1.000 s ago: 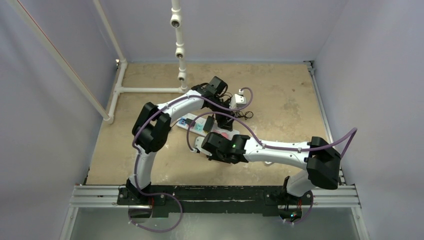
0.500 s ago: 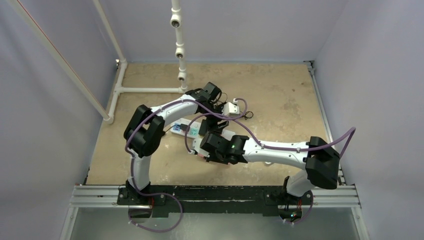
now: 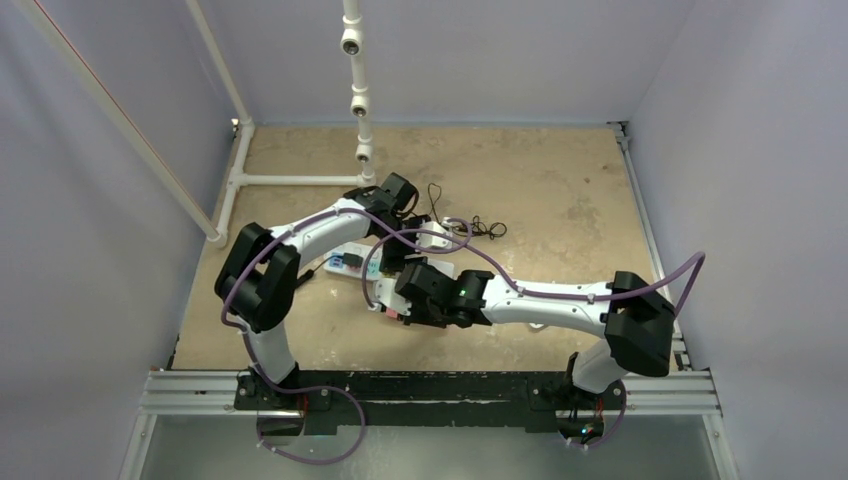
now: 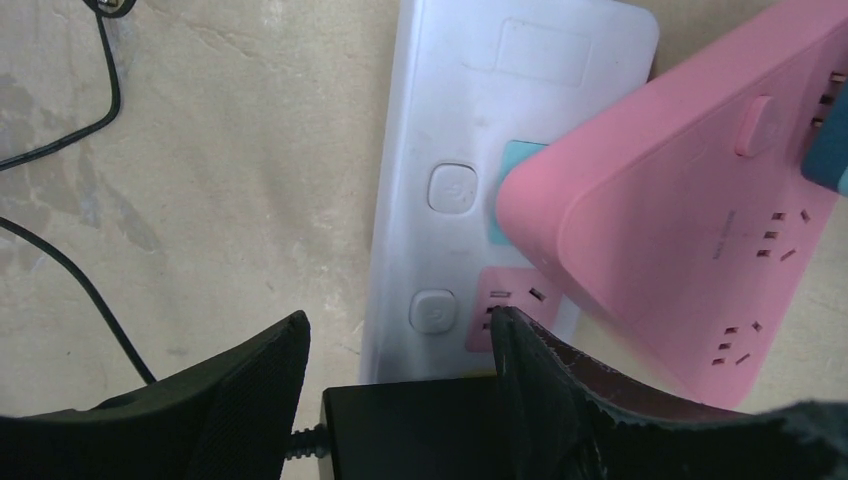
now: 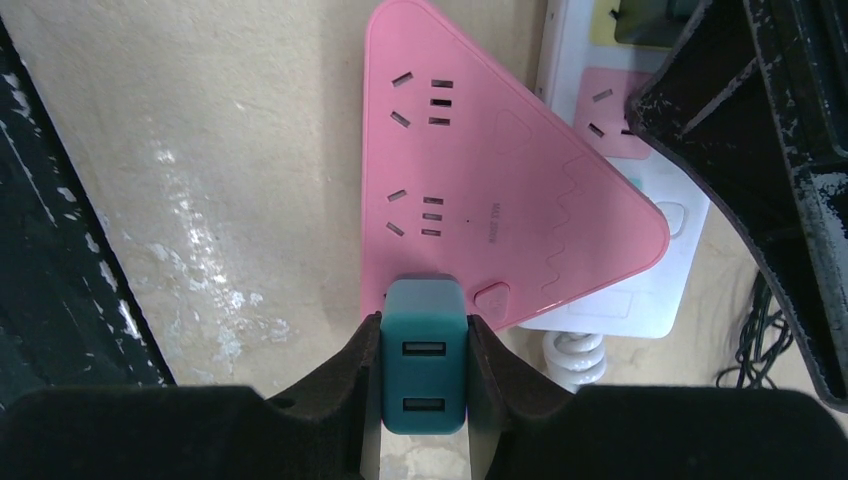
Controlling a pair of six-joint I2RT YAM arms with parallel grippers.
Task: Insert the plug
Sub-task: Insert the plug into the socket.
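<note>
A white power strip (image 4: 520, 120) lies on the tan table, with a pink triangular power strip (image 4: 680, 230) lying over its right side. My left gripper (image 4: 398, 330) is open over a black plug (image 4: 410, 430) with a black cable, which sits on the white strip by its pink socket (image 4: 510, 310). My right gripper (image 5: 423, 325) is shut on a teal USB charger (image 5: 423, 360) that touches the near edge of the pink strip (image 5: 490, 190). In the top view both grippers, the left (image 3: 400, 245) and the right (image 3: 395, 300), meet over the strips (image 3: 345, 262).
A black cable (image 3: 480, 225) lies loose behind the strips. A white coiled cord (image 5: 575, 355) sticks out by the white strip. A white pipe frame (image 3: 290, 181) stands at the far left and a pipe (image 3: 357, 100) hangs at the back. Walls close in on three sides.
My left arm has swung left and nearer with its gripper open, down over the white strip. The strips and my right gripper have shifted a little to the left.
</note>
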